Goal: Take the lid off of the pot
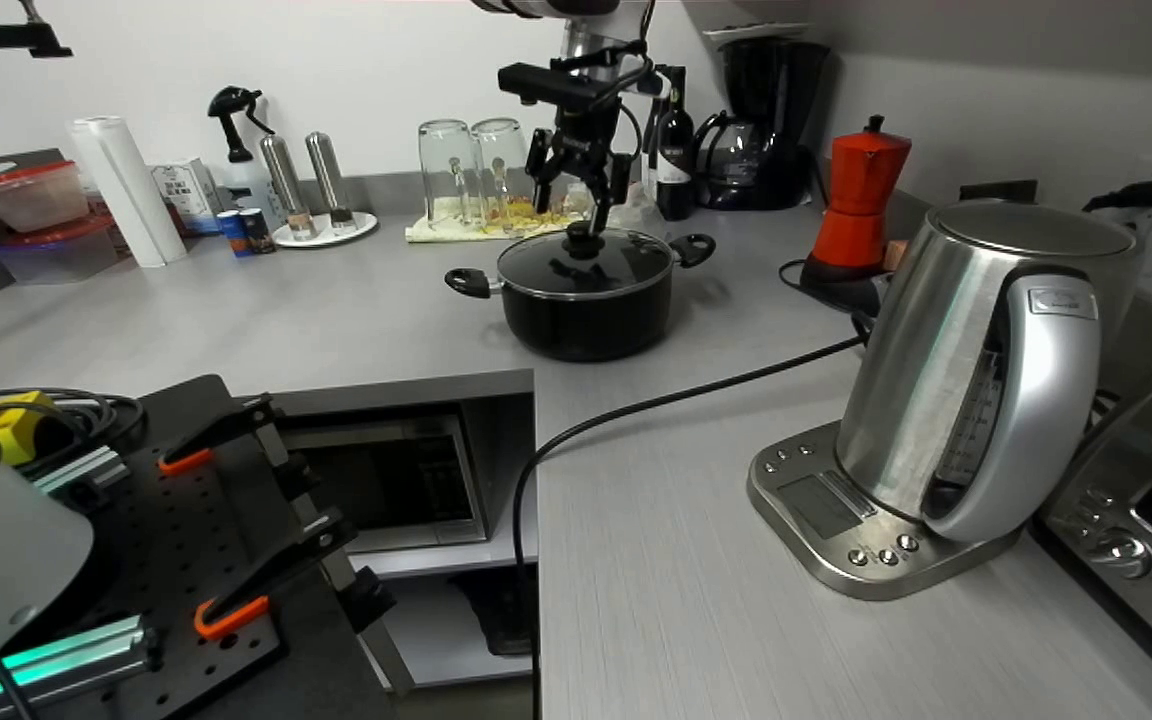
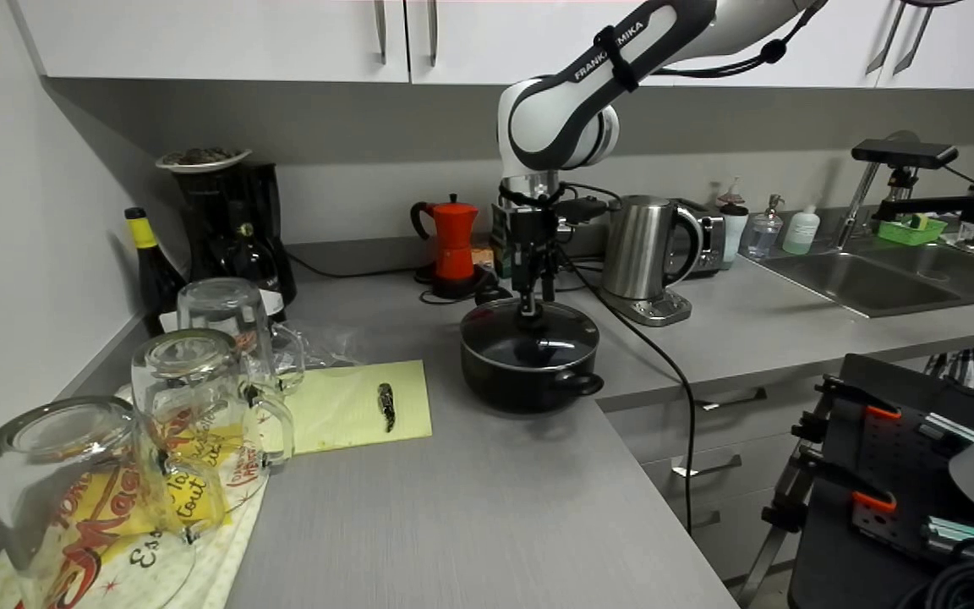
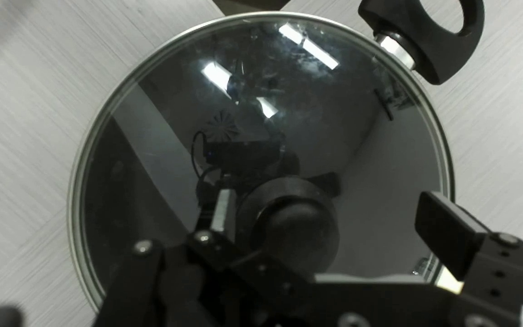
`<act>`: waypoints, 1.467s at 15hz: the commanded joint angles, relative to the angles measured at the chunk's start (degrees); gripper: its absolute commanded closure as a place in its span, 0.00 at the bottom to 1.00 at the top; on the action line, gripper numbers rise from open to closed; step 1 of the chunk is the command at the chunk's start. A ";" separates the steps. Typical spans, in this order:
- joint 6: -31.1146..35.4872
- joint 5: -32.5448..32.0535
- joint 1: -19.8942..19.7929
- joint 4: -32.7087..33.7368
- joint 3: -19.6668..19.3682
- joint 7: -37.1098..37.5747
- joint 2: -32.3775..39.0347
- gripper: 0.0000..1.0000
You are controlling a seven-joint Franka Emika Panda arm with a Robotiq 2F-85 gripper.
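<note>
The black pot stands on the counter with the glass lid on it. The pot and the lid show in both exterior views. In the wrist view the lid fills the middle, with its dark knob low in the picture. My gripper is open over the lid. One finger is close beside the knob and the other is well out from it, near the rim. In both exterior views the gripper points down at the knob; there the gripper partly hides it.
A steel kettle and a red moka pot stand nearby. A black cable crosses the counter beside the pot. Glass mugs and a yellow pad lie on the pot's other side. The counter edge is close.
</note>
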 commanded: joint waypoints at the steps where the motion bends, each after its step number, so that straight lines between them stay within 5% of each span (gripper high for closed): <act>1: -0.09 -1.33 -0.59 2.73 0.76 0.17 1.53 0.00; 17: -0.26 -1.44 -0.97 4.81 0.63 0.17 3.59 0.00; 18: -0.25 -1.48 -0.97 4.81 0.63 0.16 3.61 0.25; 22: -0.24 -1.67 -0.99 4.75 0.64 0.06 3.58 0.47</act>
